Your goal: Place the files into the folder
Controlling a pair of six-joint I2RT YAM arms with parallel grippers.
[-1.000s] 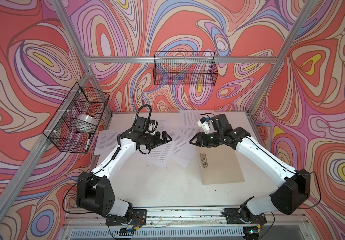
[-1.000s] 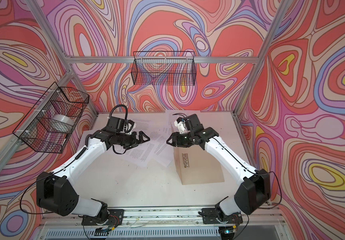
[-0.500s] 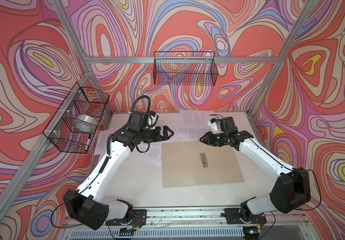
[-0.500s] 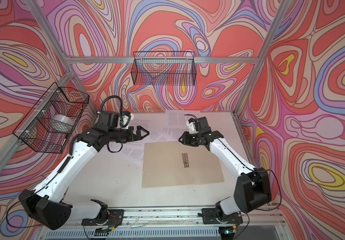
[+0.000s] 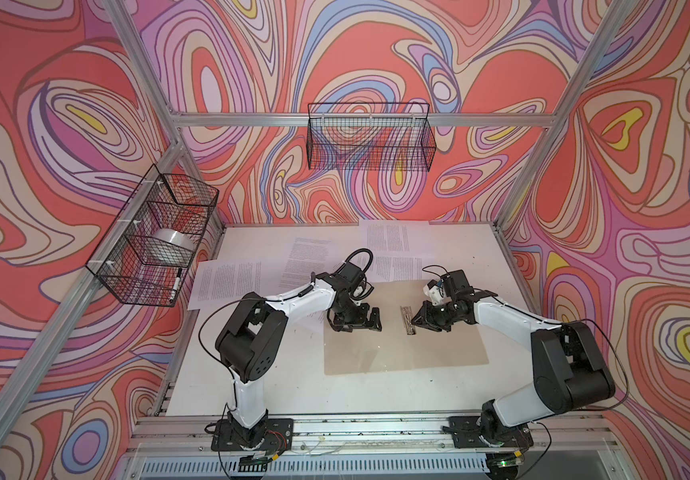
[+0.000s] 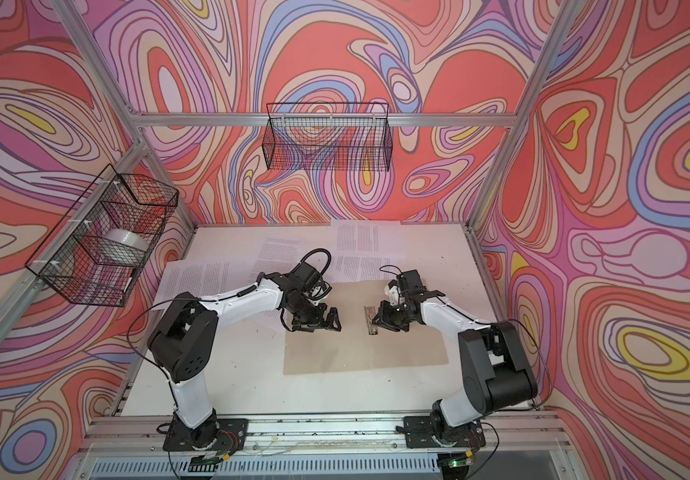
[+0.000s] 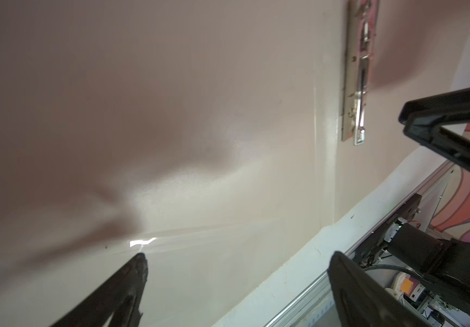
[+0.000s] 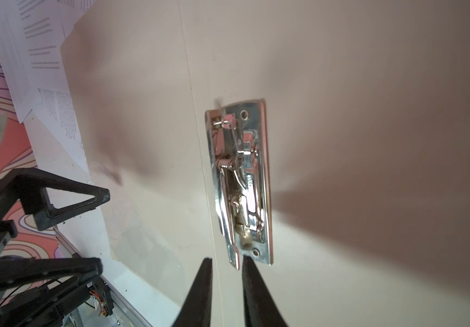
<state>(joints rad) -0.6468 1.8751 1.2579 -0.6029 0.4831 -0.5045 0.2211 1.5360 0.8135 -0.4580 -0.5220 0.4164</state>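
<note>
The tan folder (image 5: 438, 345) (image 6: 409, 349) lies open and flat on the white table. Its metal clip (image 5: 406, 319) (image 8: 239, 184) sits by the centre crease. My right gripper (image 5: 416, 324) (image 8: 226, 259) hangs low at the clip's near end, jaws a narrow gap apart. The clip's lever tip lies between the fingertips, close to one and apart from the other. My left gripper (image 5: 355, 328) (image 7: 239, 256) stands wide open over the folder's left half, holding nothing. Several files (image 5: 231, 278) (image 8: 44, 56) lie loose behind and left of the folder, some partly under it.
A wire basket (image 5: 156, 245) on the left wall holds a tape roll (image 5: 172, 241) and a marker. Another wire basket (image 5: 370, 141) hangs on the back wall. An aluminium rail (image 5: 355, 428) runs along the table's front edge.
The folder, only partway open a second ago, now lies open with its left half flat. Both grippers have come down over it, and the right jaws have narrowed at the clip.
</note>
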